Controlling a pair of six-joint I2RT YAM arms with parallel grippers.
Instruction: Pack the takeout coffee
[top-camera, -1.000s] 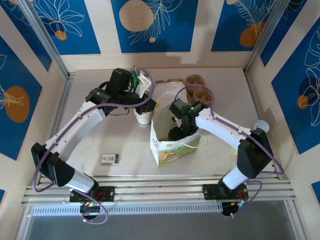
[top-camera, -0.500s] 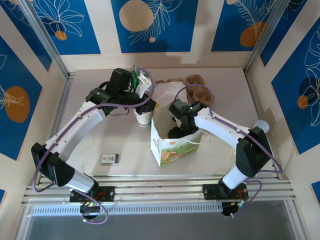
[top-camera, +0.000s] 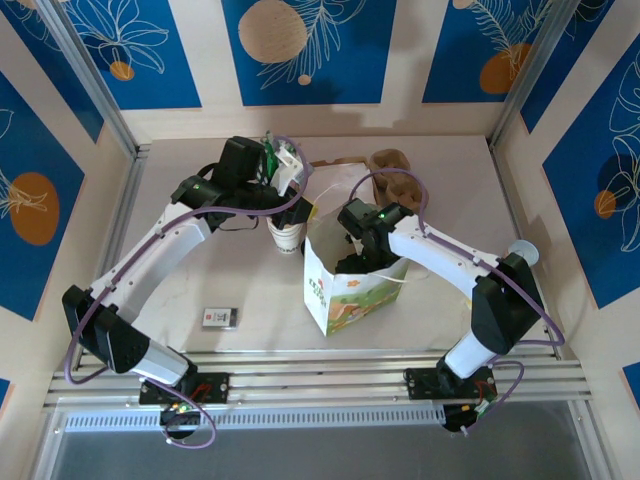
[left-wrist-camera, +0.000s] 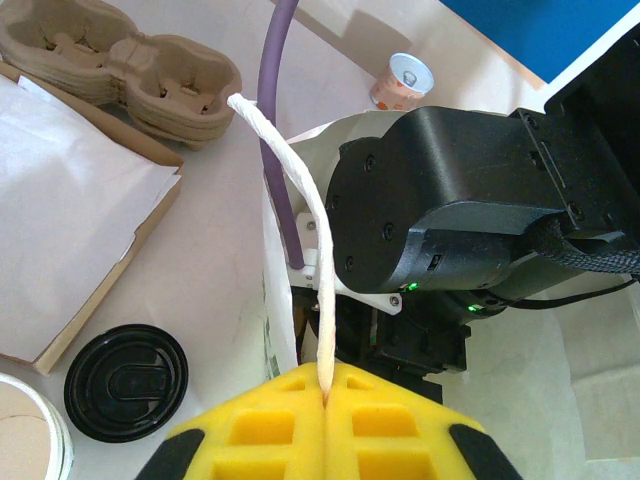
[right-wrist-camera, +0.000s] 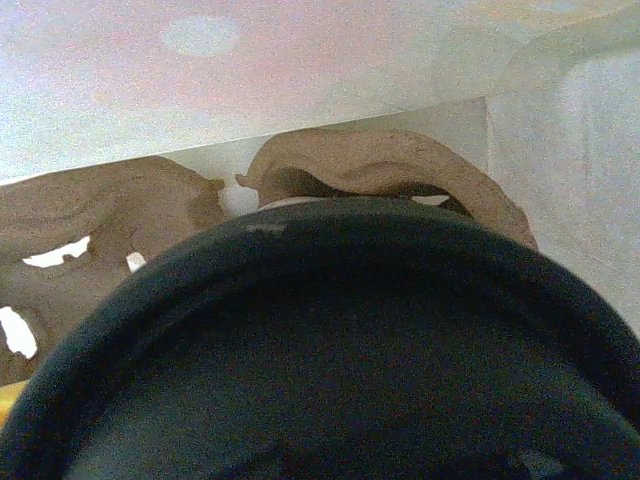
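- Room: wall panels printed blue with white leaves and orange discs, set in pale board on three sides.
- Surface: pale beige table; a metal rail runs along its near edge.
- Paper bag: white with a bright printed side, standing open at mid-table. Everything below is placed from it.
- In the bag: the takeout coffee, black lid uppermost, with a brown pulp carrier behind it against the white wall.
- Right gripper: down inside the bag's mouth, above the coffee. Its jaws stand wide open.
- Left gripper: just left of the bag, yellow fingers pressed together on the bag's twisted white handle.
- Behind the bag: stacked empty cup carriers, with flat white and brown paper sheets beside them.
- Left of the bag: a stack of lidless cups and a loose black lid.
- Right of the bag, well apart: a pink drink can.
- Near-left of the bag: a small packet.
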